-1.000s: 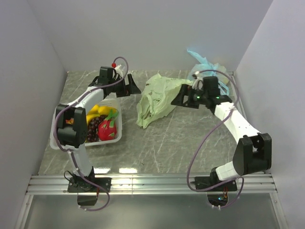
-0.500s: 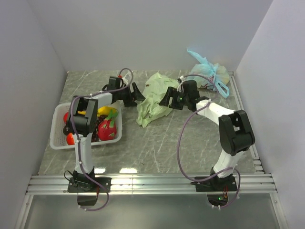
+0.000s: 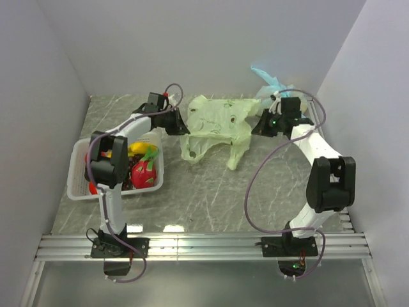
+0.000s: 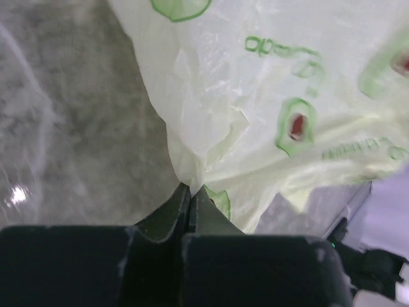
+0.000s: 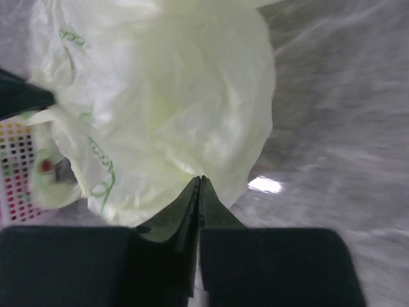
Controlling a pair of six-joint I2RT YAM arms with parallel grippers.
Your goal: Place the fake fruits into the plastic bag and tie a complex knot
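Left gripper (image 4: 192,190), right gripper (image 5: 199,182) clamped plastic bag (image 3: 214,121), stretched it.

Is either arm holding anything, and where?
Both hold the plastic bag: left fingers pinch its left edge, right fingers its right edge.

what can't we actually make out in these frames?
- Top view: the left arm covers part of the basket, so the fake fruits cannot be counted.
- Top view: the right arm hides most of the blue bag.
- Both wrist views: the plastic bag runs off frame, and its opening cannot be found.
- Right wrist: background blurred, basket cut by the left edge.
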